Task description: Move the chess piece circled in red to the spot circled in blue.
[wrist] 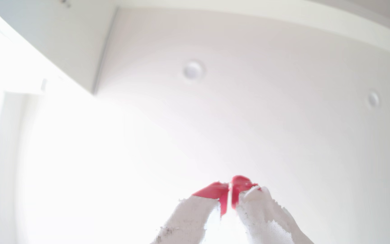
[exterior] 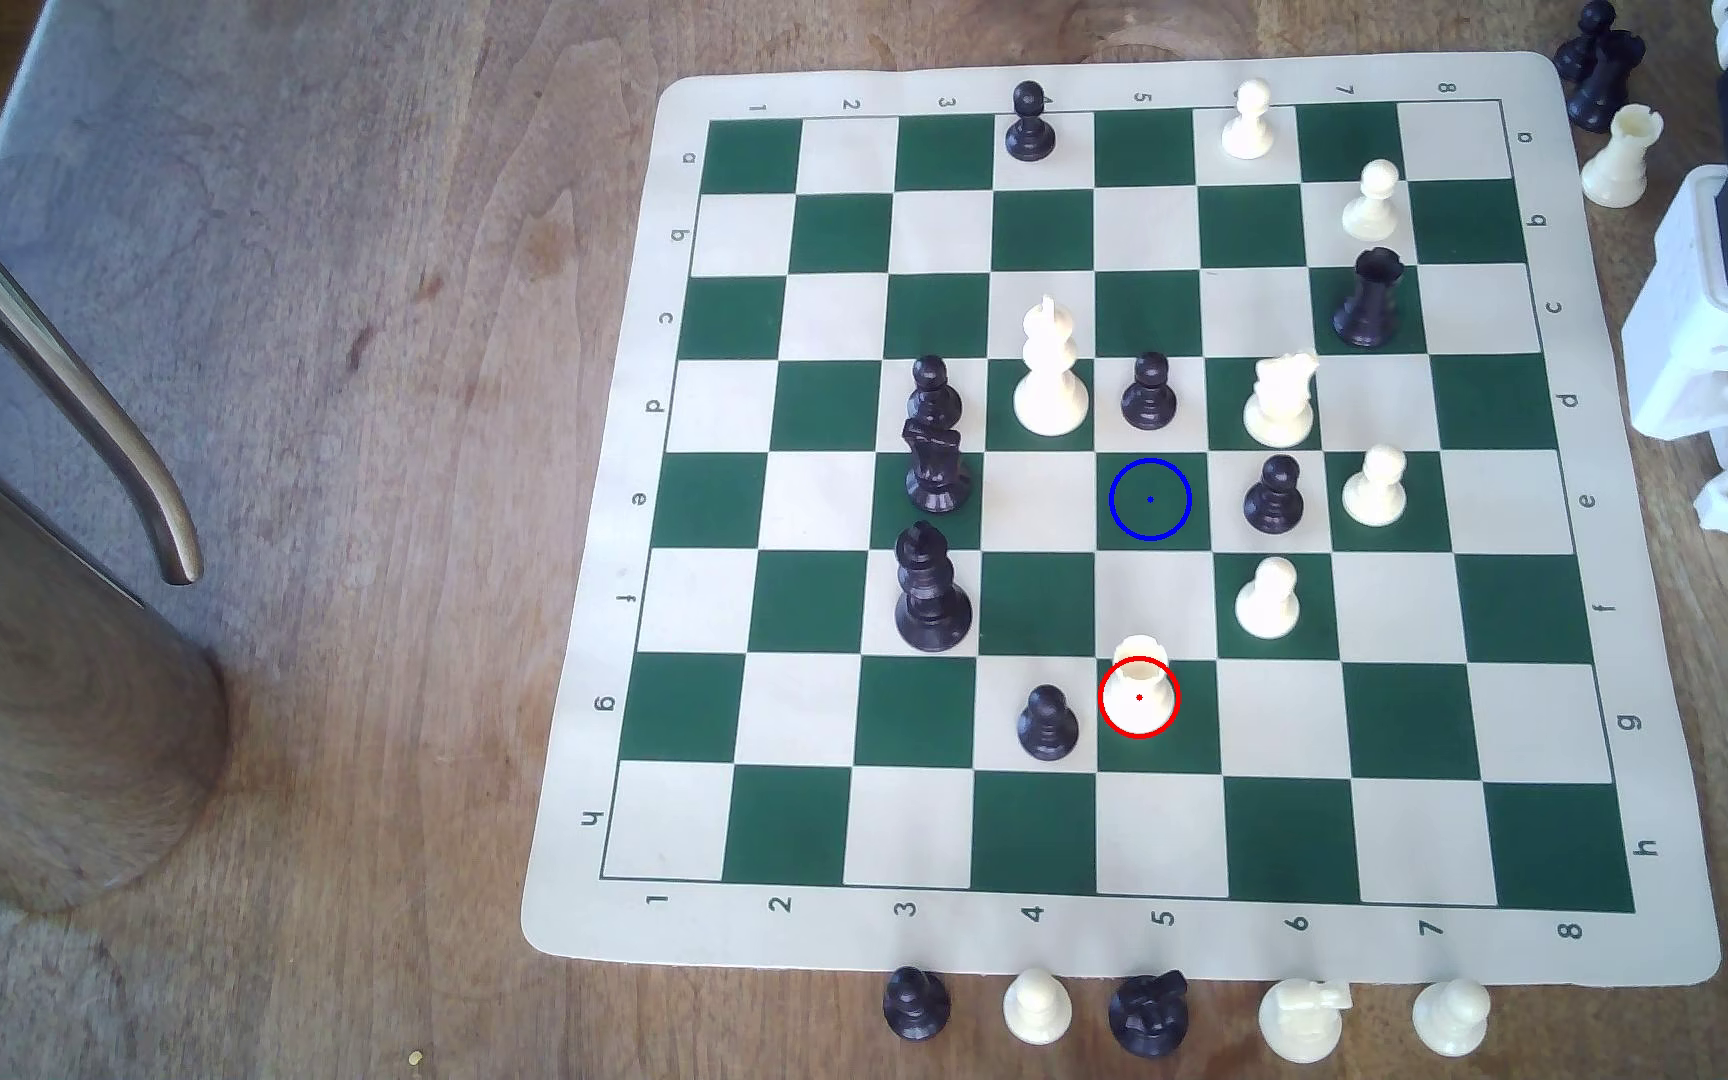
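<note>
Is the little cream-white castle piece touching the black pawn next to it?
Apart. In the exterior view, a strip of board shows between the cream-white plastic rook and the black pawn.

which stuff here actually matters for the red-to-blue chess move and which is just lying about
Part of the job:
- white rook in the red ring
- blue-ringed green square
- gripper, red tips together, pointed at the ceiling

Just lying about:
- steel jug at the exterior view's left
- spare pieces off the board's near edge
- black pawn beside the rook
</note>
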